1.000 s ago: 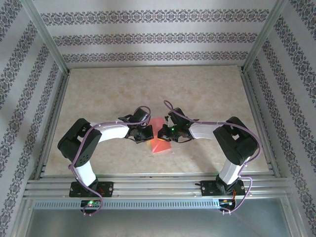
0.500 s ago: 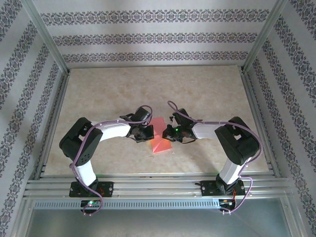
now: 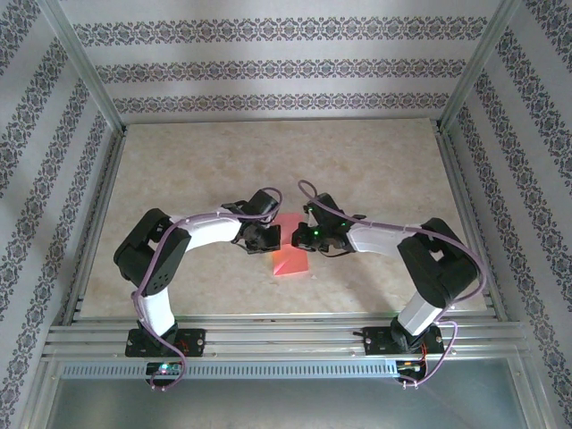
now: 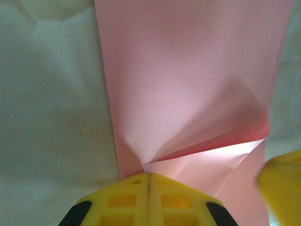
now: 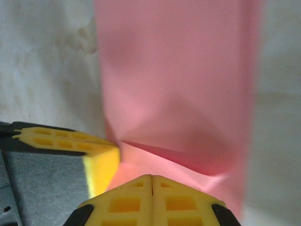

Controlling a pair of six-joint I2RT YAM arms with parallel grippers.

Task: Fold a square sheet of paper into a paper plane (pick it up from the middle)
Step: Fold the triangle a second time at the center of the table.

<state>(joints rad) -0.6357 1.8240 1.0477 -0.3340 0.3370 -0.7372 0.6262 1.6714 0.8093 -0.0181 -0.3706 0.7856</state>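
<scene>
Pale beige marbled surface [image 3: 268, 161], faint mottled stains in its finish, metal rails [image 3: 268, 332] running along its near edge, one pink sheet of paper [image 3: 292, 261] lying near the middle, a little toward the near edge, creased across its width

open tabletop [image 3: 268, 152] across upper half, left gripper [image 3: 268, 238] and right gripper [image 3: 301, 237] tip to tip at centre on pink paper [image 3: 292, 261], left arm [image 3: 165, 255] and right arm [image 3: 433, 264] block lower corners, rails [image 3: 268, 336] ring the edges

Rear overhead; both wrist close-ups on paper [image 4: 188, 84]
</scene>
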